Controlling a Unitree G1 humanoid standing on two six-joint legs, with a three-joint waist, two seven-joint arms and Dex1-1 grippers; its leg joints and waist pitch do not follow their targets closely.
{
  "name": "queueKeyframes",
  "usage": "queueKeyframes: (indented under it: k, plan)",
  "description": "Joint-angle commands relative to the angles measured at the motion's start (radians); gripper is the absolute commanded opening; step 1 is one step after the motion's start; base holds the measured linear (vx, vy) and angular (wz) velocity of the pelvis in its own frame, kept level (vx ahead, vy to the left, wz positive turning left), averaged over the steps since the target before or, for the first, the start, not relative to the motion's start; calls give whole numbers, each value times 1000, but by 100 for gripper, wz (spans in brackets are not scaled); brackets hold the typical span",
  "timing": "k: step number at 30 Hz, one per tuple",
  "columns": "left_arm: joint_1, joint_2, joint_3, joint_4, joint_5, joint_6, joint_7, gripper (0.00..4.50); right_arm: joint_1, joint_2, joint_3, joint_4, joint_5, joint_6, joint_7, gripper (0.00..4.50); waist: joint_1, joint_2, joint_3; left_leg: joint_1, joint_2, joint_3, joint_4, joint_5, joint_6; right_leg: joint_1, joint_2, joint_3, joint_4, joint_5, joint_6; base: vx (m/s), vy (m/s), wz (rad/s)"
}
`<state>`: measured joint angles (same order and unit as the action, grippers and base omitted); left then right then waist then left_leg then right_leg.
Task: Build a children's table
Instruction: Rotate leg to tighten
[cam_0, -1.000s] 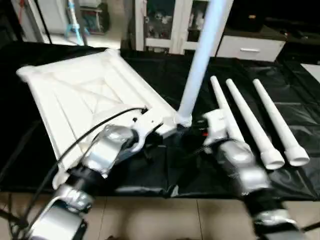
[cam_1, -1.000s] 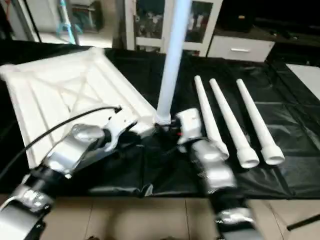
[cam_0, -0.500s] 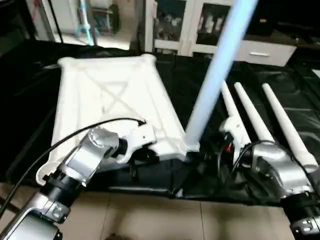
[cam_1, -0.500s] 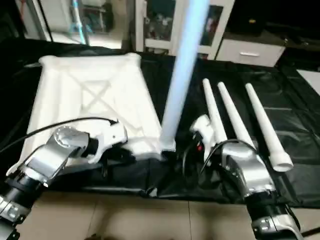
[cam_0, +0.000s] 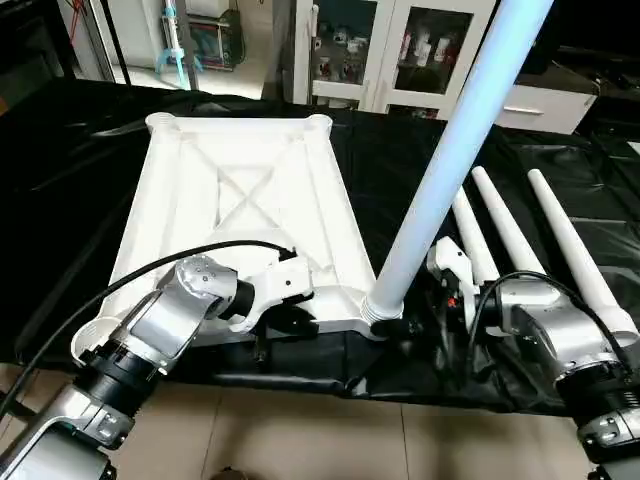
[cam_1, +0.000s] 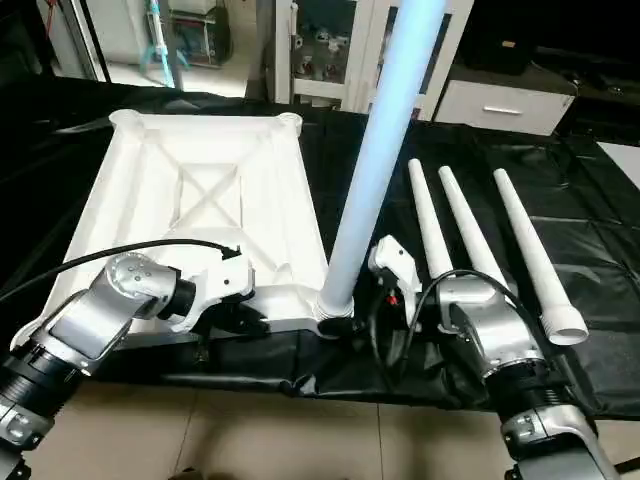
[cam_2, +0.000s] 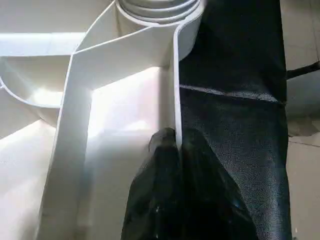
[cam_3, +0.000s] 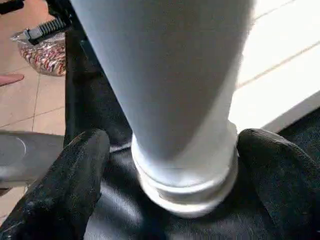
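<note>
Since a second ago our tabletop (cam_0: 240, 200) has swung round on the black sheet (cam_0: 60, 180): it lay skewed with a corner pointing away from us, and now its long sides run almost straight away from us. Our view has shifted too, but the three loose legs (cam_0: 510, 235) keep about the same slant, so the turn belongs to the tabletop. It lies upside down, X-shaped ribs facing up, with its near edge close to the sheet's front edge.

At its near right corner the fourth leg (cam_1: 375, 170) stands upright, tilted slightly to the right, its thick ringed end seated in the corner socket (cam_0: 378, 312).

Our left gripper (cam_2: 175, 150) is pressed together on the tabletop's thin near rim, one black finger on each side of the wall, a little way from the socket. Our right gripper (cam_3: 170, 165) is spread wide around the base of the standing leg; its fingers (cam_3: 75, 170) sit on either side of the threaded collar, and we cannot tell whether they touch it.

To the right, the three loose legs lie side by side on the sheet, thin ends away from us, thick ends toward us, just beyond our right forearm (cam_0: 550, 335). Behind the sheet stand white cabinets (cam_0: 400, 50).
</note>
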<state>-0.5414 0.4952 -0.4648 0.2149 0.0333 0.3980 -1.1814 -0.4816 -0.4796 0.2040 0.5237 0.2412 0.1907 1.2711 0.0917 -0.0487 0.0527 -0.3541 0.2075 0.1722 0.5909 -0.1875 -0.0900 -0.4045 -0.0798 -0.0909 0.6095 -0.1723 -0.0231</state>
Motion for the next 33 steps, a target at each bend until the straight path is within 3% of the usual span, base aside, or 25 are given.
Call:
queueKeyframes:
  k: [1, 9, 25, 33]
  plan:
    - [14, 1, -50, -15, 9, 4, -39, 0, -25, -8, -3, 23, -9, -18, 12, 445, -2, 4, -62, 4, 29, -2, -71, -203, 36, 53, -68, 54, -72, -239, -207, 0, 0, 0]
    - [17, 4, -57, -19, 13, 6, -46, 0, -43, 23, -4, 73, -22, -43, 10, 445, -3, 5, -66, 5, 29, -2, -69, -183, 38, 54, -66, 53, -65, -189, -226, 0, 0, 0]
    - [23, 7, -65, -27, 14, 15, -50, 0, -48, 54, -4, 111, -33, -74, 17, 298, -3, 8, -65, 6, 28, -2, -69, -193, 36, 56, -65, 53, -65, -189, -230, 0, 0, 0]
    - [18, 4, -68, -16, 16, 14, -53, 0, -39, 61, -3, 106, -30, -72, 21, 277, -4, 11, -66, 8, 29, -3, -69, -202, 31, 56, -64, 53, -65, -187, -232, 0, 0, 0]
